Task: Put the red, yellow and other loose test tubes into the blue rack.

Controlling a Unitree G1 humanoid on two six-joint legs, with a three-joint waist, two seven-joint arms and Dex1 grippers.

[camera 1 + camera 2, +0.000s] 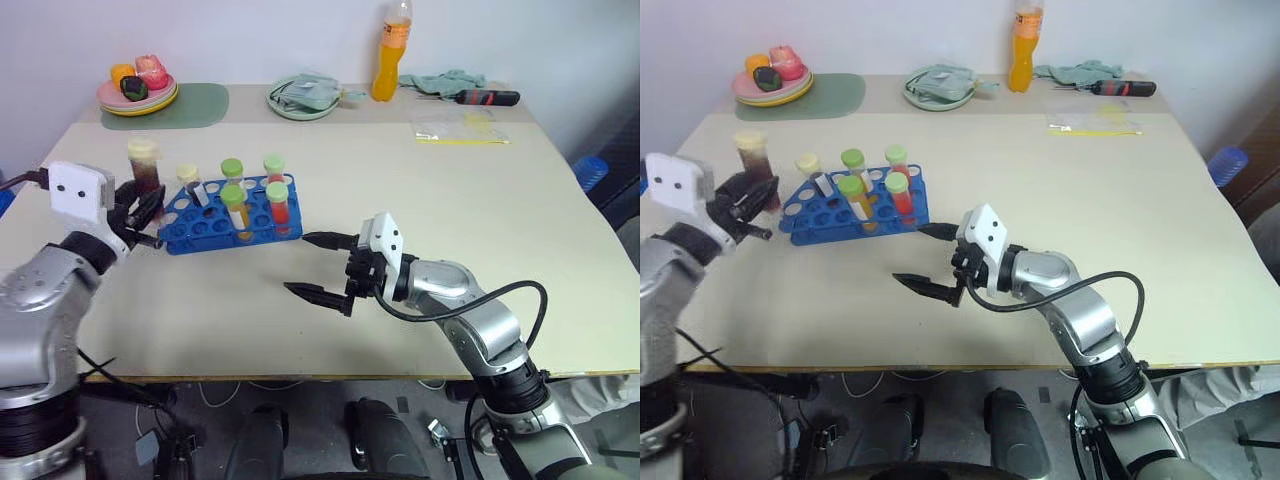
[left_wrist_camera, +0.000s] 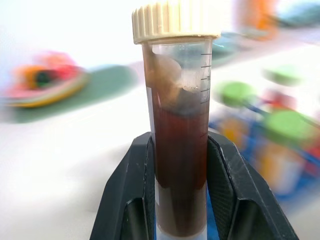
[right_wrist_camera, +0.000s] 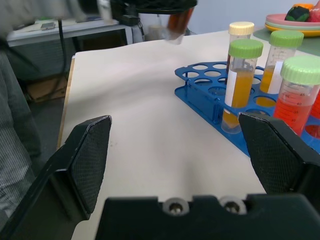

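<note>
Cream-topped table [image 1: 400,200] stands against a plain pale wall [image 1: 250,40], evenly lit. Along its far edge: a green mat [image 1: 195,105] bearing a stack of plates [image 1: 137,98] with toy food, a pale green dish [image 1: 305,98], a tall orange bottle [image 1: 392,50], a crumpled green cloth [image 1: 445,80], a red-handled tool [image 1: 487,97] and a clear bag [image 1: 460,130]. Cables [image 1: 200,395] lie on the dark floor [image 1: 310,430] beneath the near edge.

fingers [image 2: 135,200] hide the maroon tube's [image 2: 180,165] lower sides.
</note>
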